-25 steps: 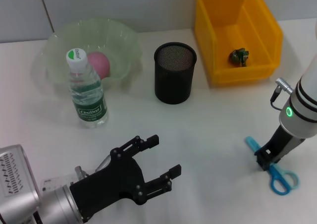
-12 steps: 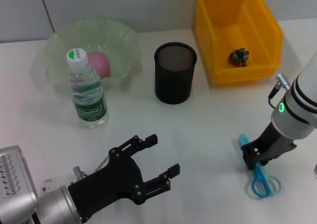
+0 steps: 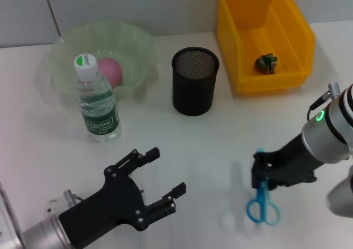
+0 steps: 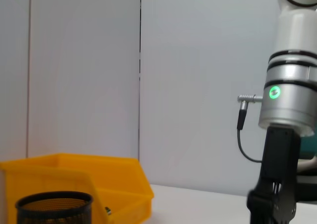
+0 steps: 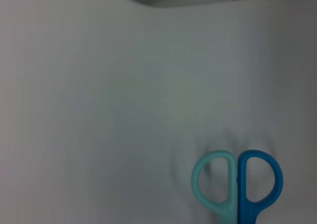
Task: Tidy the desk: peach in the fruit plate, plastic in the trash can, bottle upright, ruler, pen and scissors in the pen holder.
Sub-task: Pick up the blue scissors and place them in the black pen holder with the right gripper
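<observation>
In the head view the right gripper [image 3: 263, 171] is at the lower right of the frame, clenched on the blades of the blue scissors [image 3: 261, 206]. The scissors hang w/ handles down, toward the bottom edge; a faint shadow on the white desk [image 3: 220, 139] beside them suggests they are lifted, but contact w/ the desk I cannot tell for sure. In the right wrist view the two handle rings of the scissors [image 5: 238, 182] show at the lower right, one light teal and one darker blue, above the white surface.

The left gripper [image 3: 157, 180] is at the lower left of the head frame, black fingers spread apart, released, holding nothing, well apart from the scissors.

The black mesh pen holder [image 3: 194, 80] stands upright at the upper centre, w/ no item visible inside. Left of it is the pale green fruit plate [image 3: 138, 42] w/ the pink peach [image 3: 110, 71] in it. The water bottle [image 3: 97, 103] stands upright w/ white-green cap, just in front of the plate and partly covering the peach. At the upper right is the yellow trash can [image 3: 298, 28], w/ a small crumpled piece of plastic [image 3: 267, 62] in it.

In the left wrist view the right arm [image 4: 290, 100] w/ green light is at the right side, the yellow trash can [image 4: 124, 177] and pen holder [image 4: 54, 209] at the lower left.
</observation>
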Motion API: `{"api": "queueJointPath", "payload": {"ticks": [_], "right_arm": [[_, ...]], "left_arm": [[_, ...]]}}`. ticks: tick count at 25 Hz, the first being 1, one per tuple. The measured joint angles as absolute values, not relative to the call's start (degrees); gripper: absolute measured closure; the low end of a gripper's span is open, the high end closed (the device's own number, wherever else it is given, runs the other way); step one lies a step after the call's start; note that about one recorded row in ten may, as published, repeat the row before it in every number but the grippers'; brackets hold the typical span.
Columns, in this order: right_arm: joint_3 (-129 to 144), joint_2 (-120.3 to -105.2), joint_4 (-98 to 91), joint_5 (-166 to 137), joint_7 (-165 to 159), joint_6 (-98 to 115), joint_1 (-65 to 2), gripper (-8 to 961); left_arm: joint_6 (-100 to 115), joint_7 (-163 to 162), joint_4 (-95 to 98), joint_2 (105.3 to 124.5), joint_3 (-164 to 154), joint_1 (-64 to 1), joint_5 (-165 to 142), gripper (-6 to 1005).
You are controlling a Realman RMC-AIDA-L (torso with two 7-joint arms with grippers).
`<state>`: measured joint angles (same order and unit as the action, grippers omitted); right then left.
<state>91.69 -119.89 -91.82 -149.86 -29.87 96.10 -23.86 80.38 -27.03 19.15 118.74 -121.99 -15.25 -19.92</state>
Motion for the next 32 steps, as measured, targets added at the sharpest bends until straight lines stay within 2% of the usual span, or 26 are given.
{"api": "queueJointPath", "payload": {"ticks": [6, 13, 16, 32], "right_arm": [[93.73, -119.69, -91.84, -146.99, -39.37, 77.89, -16.33, 711], [94.13, -119.74, -93.52, -143.03, -49.41, 70.51, -13.59, 706], [96.93, -119.82, -93.07, -142.83, -56.24, 60.22, -11.52, 704], [100.07, -119.88, -102.17, -142.68, -94.15, 43.06, -10.05, 694]], "left_arm": [[83.82, -21.2, 18.87, 118.55, -121.15, -13.2, -19.92, 202], [85.52, -18.1, 18.65, 118.38, -119.83, -12.8, -20.1, 202], [85.57, -16.65, 18.46, 118.25, -119.43, -12.75, -20.14, 202], [89.34, -11.6, 14.98, 118.31, -115.19, -11.88, -19.91, 202]]}}
